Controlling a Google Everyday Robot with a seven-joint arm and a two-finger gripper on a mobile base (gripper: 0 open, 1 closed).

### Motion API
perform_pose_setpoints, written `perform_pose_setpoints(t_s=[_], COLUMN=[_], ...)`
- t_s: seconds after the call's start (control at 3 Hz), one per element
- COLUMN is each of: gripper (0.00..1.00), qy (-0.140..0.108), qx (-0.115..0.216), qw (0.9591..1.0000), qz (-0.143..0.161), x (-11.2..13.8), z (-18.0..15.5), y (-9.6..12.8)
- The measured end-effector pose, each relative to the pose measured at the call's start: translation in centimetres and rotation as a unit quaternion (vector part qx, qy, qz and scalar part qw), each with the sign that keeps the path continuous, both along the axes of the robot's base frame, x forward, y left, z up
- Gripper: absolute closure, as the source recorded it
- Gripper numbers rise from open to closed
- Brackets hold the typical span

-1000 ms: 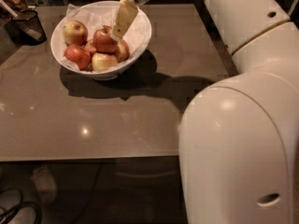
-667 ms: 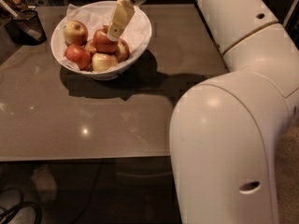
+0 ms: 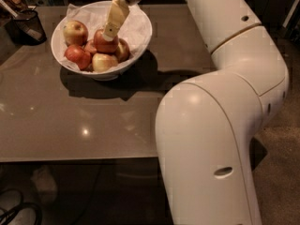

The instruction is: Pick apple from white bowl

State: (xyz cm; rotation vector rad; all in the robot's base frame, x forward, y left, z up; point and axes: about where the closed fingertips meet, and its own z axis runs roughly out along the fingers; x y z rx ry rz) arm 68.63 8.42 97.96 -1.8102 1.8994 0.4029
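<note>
Gripper (image 3: 110, 32) reaches into white bowl (image 3: 140, 43), touching red apple (image 3: 105, 45).

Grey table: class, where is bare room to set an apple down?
Bare: the front of the grey table, between the wide white bowl and the white robot arm. Crowded: the bowl, where the claw hangs over the round deep-red apple.

The scene is dimly lit, in a warm tone. The gripper (image 3: 112, 30) is seen low in the white bowl (image 3: 142, 33), just above the apple (image 3: 106, 44), where soft highlights are caught on the glossy fruit. A broad dark shadow is cast by the bowl onto the table (image 3: 56, 125), nearer the camera than the gripper. A small glare spot is shown farther forward. The arm (image 3: 211, 125) is lit brightest.
</note>
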Motion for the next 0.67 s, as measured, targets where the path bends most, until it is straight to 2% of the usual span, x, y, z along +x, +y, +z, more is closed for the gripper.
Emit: perform_pose_setpoints(t_s=[0.67], gripper=[0.19], qy=[0.011], qx=[0.003], qw=[0.9999], qz=[0.002], x=[0.46], z=[-0.60], y=[0.95])
